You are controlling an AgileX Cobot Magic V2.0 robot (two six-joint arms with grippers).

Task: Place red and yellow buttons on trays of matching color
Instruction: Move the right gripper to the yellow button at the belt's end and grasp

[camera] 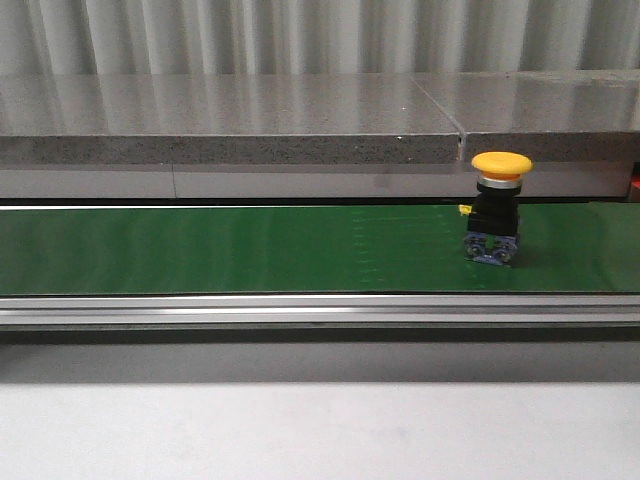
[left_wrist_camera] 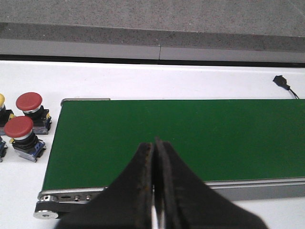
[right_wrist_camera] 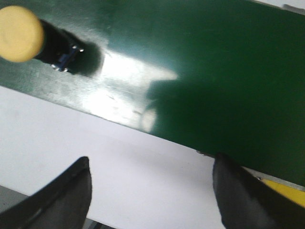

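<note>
We are seeing a yellow button (camera: 497, 210) standing upright on the green conveyor belt (camera: 250, 250), toward the right side in the front view. Its yellow mushroom cap is sitting on a black body with a bluish base, and the base is touching the belt surface. A grey stone ledge (camera: 230, 125) is running behind the belt, and the white desk (camera: 300, 430) is lying in front of it.

In the left wrist view, our left end effector (left_wrist_camera: 155, 183) is hanging above the near rail of the belt with its two dark fingers (left_wrist_camera: 138, 191) pressed together, nothing between them. Beyond the belt's end, on the white desk, two red buttons (left_wrist_camera: 29, 101) are standing just beside one another, the second red button (left_wrist_camera: 19, 128) slightly nearer to the camera. At the picture's edge beside them we are catching a sliver of something yellow-capped, too cut off to name. A small black connector (left_wrist_camera: 281, 81) is lying on the desk past the belt's far side.

In the right wrist view, our right end effector (right_wrist_camera: 150, 191) is holding its fingers (right_wrist_camera: 71, 191) spread wide apart, gripping nothing, over the white desk beside the belt edge. The yellow button is showing in that view well apart from the fingers, on the belt. A strip of yellow (right_wrist_camera: 286, 188) is peeking out near one finger; we cannot tell whether it is a tray.
</note>
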